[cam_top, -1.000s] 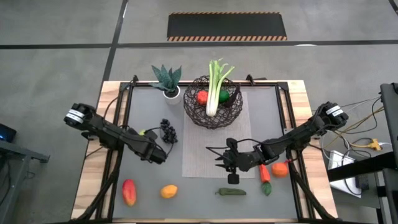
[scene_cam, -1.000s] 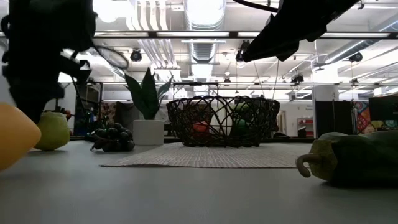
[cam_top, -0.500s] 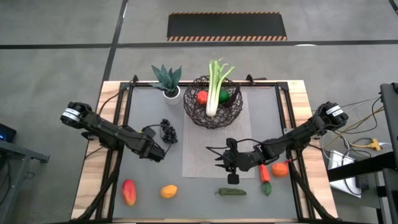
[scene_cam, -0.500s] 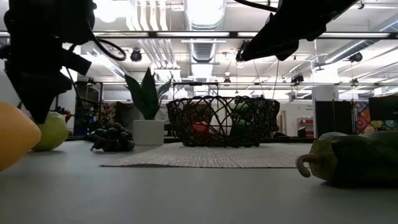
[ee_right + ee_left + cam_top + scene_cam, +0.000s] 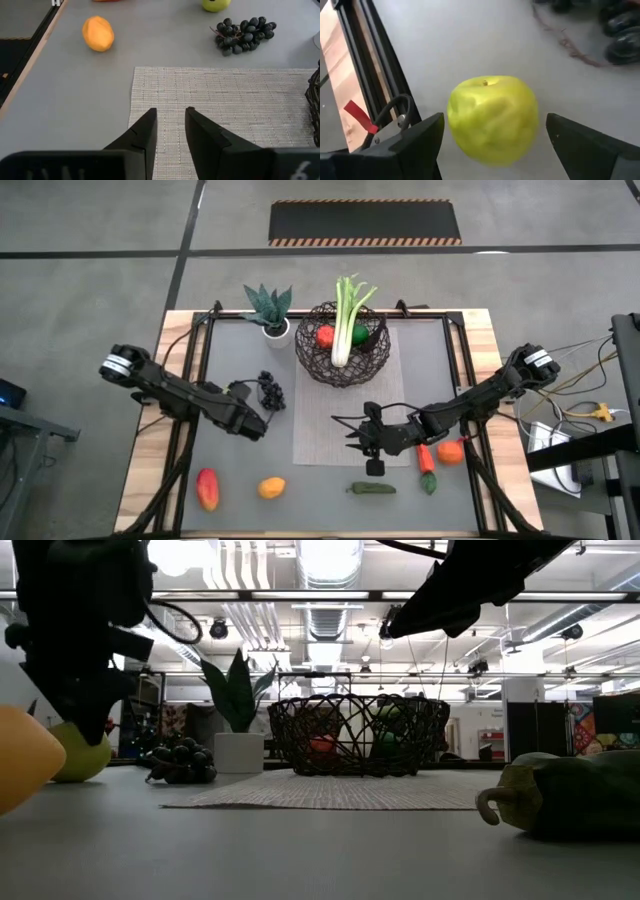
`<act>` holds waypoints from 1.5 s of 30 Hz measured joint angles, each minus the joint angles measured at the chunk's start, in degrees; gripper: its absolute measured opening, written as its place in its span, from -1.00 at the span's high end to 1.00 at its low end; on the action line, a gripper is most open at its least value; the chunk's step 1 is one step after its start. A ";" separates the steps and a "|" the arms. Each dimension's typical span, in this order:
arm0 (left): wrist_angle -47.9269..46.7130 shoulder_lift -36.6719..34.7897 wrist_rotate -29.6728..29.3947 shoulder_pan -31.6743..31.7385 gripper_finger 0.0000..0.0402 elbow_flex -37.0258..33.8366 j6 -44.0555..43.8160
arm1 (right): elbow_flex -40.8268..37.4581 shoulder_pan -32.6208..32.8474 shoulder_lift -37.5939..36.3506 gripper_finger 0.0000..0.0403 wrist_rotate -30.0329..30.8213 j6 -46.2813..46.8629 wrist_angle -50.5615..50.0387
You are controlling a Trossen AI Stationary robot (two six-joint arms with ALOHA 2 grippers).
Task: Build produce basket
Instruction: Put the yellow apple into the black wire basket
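Left to right on the table (image 5: 455,340): left arm reaches in from the left edge, left gripper (image 5: 490,137) spread wide with a yellow-green apple (image 5: 492,119) sitting between the fingers (image 5: 412,142), not visibly clamped; in the high view the gripper (image 5: 243,405) mostly covers that apple, just beside the dark grapes (image 5: 271,390). Low view shows the apple (image 5: 72,752) resting on the table under the dark gripper. Near the front edge: red fruit (image 5: 208,488), then orange fruit (image 5: 271,487). White pot with spiky plant (image 5: 270,310) sits at the back left, near the basket (image 5: 343,343). Basket is at back centre, on the far end of the woven mat (image 5: 340,442); it holds a leek (image 5: 346,320) standing tilted out over the rim, plus a red fruit (image 5: 325,336) and a green fruit (image 5: 359,335). Green pepper (image 5: 373,489) lies just off the mat's front edge. Right gripper (image 5: 372,440) hovers over the mat's front part, fingers (image 5: 142,135) narrow with a small gap, holding nothing. Carrot (image 5: 427,462) and an orange round fruit (image 5: 450,451) lie beside the right arm, off the mat's right edge.
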 joint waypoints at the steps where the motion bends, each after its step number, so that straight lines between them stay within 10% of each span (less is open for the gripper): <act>1: 0.24 0.27 0.05 0.00 -0.65 -0.45 -0.51 | 0.00 0.00 0.00 0.55 0.00 0.04 0.02; 18: 3.76 2.20 -0.60 -0.60 -0.17 -1.13 -1.62 | -0.02 0.00 0.00 0.59 -0.01 0.12 0.36; 27: 3.85 2.16 -15.86 -9.08 -0.14 9.80 2.70 | -0.11 -0.40 0.00 0.31 0.00 4.46 4.26; 36: 26.83 2.11 -34.28 -20.24 -0.20 15.25 30.67 | -0.11 -1.06 5.30 -0.37 2.58 -9.83 27.79; 45: 68.41 2.45 -34.35 -22.75 -0.21 9.24 67.22 | 2.83 -1.09 13.17 -0.75 0.71 -17.73 39.36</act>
